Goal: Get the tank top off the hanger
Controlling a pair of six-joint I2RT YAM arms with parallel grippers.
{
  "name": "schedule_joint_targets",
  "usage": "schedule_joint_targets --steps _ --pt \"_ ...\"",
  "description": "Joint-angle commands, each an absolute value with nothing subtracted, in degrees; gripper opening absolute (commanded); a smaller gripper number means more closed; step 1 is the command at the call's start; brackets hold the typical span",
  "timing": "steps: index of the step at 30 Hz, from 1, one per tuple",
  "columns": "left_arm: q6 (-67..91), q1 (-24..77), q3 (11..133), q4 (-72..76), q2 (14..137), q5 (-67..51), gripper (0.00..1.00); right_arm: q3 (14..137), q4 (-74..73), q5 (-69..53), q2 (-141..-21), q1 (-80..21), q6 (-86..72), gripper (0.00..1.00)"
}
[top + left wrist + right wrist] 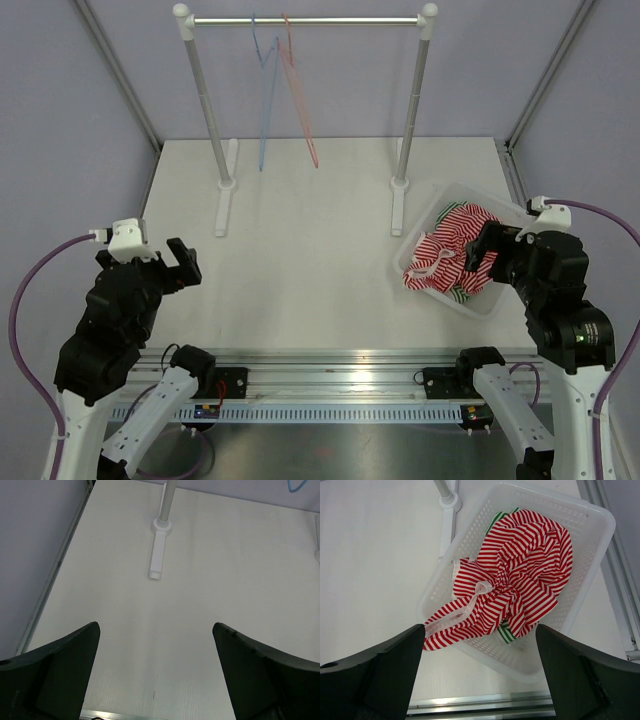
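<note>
Looking down from the right arm (545,285) straight onto the tank top (520,575), red and white striped, bunched in the white basket (594,526) at the right side of the counter (300,250). Off the hanger already, by the look of it. Nothing on the blue hanger (265,95) or the red hanger (300,100), both on the rail (305,20) at the back, well apart from the basket. Cannot say which of the two carried it.

Right jaws spread wide, gripping nothing, poised above the heap, with the cloth lying ahead and between them in the wrist view. Long axis of the heap slanting from the basket's far right corner to its near left rim, one strap end draped over that rim toward the counter. Far nearer to the right arm than to the left arm (125,300). Left jaws likewise spread and holding nothing, aimed at plain counter short of the rack's left foot (156,555).

Under the stripes, a glimpse of green-striped cloth (506,634), perhaps a second garment; too little showing to tell.

In the way of any further reach: the basket walls, and the rack's right post (412,100) just beyond the basket's far left corner. Probably little left to do beyond tucking in that strap or backing off.
</note>
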State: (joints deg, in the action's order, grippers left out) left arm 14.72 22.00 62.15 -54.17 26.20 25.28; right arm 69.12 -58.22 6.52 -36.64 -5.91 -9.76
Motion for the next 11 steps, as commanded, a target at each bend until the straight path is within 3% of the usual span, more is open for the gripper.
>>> schedule_joint_targets --steps 1,11 --pt "13.6 22.0 61.5 -50.7 25.8 23.6 0.99 69.3 -56.2 6.1 -37.1 -6.2 -8.6 1.00" --pt "13.8 22.0 60.8 -49.8 25.8 24.1 0.99 70.4 -56.9 6.2 -38.3 -6.2 -8.8 1.00"
